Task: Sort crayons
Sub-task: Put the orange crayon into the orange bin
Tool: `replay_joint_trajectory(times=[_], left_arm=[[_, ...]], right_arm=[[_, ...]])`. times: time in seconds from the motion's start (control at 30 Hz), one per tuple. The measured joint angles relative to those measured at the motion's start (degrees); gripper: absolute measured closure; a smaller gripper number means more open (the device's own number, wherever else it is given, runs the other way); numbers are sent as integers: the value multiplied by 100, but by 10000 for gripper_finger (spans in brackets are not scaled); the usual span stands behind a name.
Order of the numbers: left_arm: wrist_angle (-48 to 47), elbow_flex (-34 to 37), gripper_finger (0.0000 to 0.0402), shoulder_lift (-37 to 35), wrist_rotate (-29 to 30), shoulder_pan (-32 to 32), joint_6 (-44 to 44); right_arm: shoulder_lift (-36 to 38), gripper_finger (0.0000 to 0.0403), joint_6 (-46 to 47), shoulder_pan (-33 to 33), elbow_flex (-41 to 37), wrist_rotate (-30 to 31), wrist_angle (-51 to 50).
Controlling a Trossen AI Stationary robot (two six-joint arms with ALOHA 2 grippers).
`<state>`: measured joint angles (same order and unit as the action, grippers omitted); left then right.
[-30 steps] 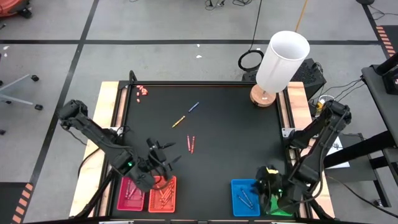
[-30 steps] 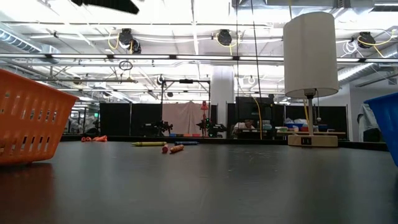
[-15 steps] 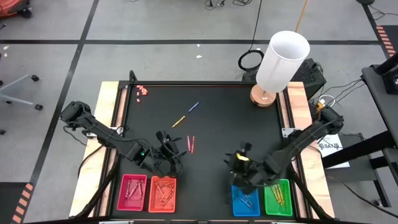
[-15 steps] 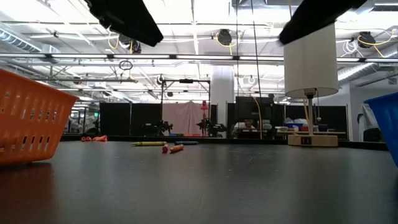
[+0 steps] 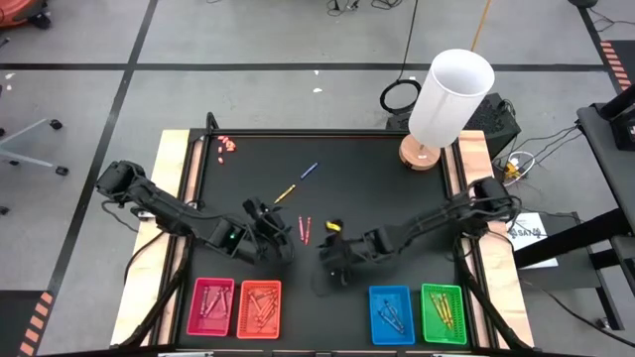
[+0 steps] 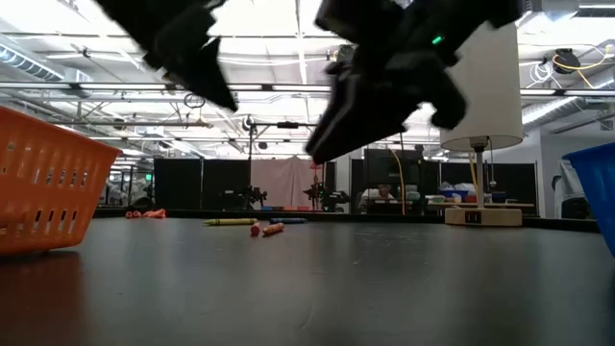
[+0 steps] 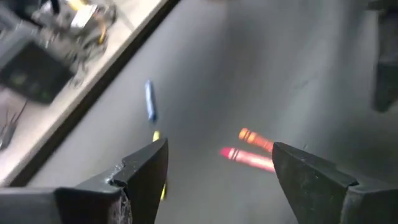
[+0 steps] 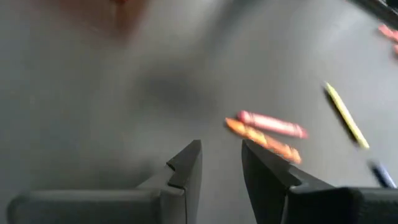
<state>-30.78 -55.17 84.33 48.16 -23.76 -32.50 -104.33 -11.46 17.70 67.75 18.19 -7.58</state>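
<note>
On the worktop: black mat (image 5: 397,188) with four trays lined up along the near edge and a few loose crayons out in the middle
Loose crayons: pink crayon (image 5: 301,229) and orange crayon (image 5: 308,229) lying side by side, pretty much touching, around the centre; a yellow crayon (image 5: 286,192) and a blue crayon (image 5: 310,171) end to end a bit further toward the far edge
Sorted crayons: more of them already sitting in the pink tray (image 5: 210,306), orange tray (image 5: 260,307), blue tray (image 5: 391,314) and green tray (image 5: 444,313)
Left gripper (image 5: 281,235): up off the mat just beside the pink/orange pair, on their left side; jaws spread wide with nothing in them, and its wrist view looks straight down at the pair between the fingers (image 7: 144,165)
Right gripper (image 5: 330,260): hanging over the mat just on the near-right side of that same pair, nowhere near the blue tray; jaws only a narrow gap apart, nothing between them, fingers (image 8: 186,163) aimed toward the two crayons
Far-left corner: little cluster of pink-red bits (image 5: 227,145), well away from everything else
Far-right corner: table lamp (image 5: 444,99) with a big white shade on a round wooden base
</note>
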Motion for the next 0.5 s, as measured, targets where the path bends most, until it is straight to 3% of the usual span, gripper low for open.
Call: replay_joint_trajectory(times=[0.27, 0.5], left_arm=[[-616, 427, 110, -19, 58, -274, -1467], [-603, 633, 110, -21, 482, -340, -2226]], right_arm=[[-438, 302, -1518, -798, 2, -1457, 1001], [-629, 258, -2128, -1493, -2, -2596, 1034]])
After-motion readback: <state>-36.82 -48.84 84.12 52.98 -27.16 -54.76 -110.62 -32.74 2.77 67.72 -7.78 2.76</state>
